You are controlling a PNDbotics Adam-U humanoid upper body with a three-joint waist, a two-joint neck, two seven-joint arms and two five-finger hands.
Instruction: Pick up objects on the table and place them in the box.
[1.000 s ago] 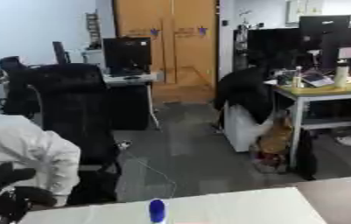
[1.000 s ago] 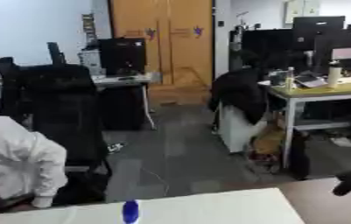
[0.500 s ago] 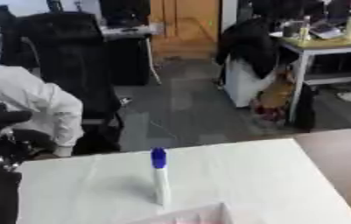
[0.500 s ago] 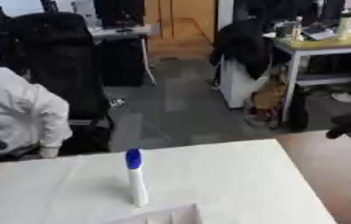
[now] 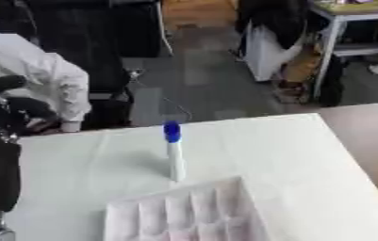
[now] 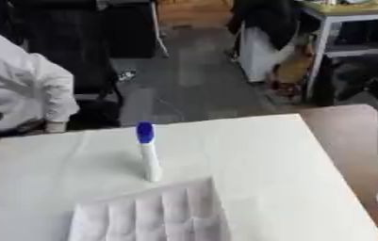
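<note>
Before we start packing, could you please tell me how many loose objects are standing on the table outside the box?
1: a white tube with a blue cap stands upright on the white table, just beyond the box. The box's near part is out of frame, so more may be hidden.

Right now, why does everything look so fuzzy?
Left eye view: the whole picture is blurred, so the white tube with a blue cap has soft edges. Right eye view: equally smeared; the white compartmented box shows faint dividers only.

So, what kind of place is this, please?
Probably an office or lab: black office chairs and a desk stand behind the white-covered table, which holds a blue-capped tube and white box.
</note>
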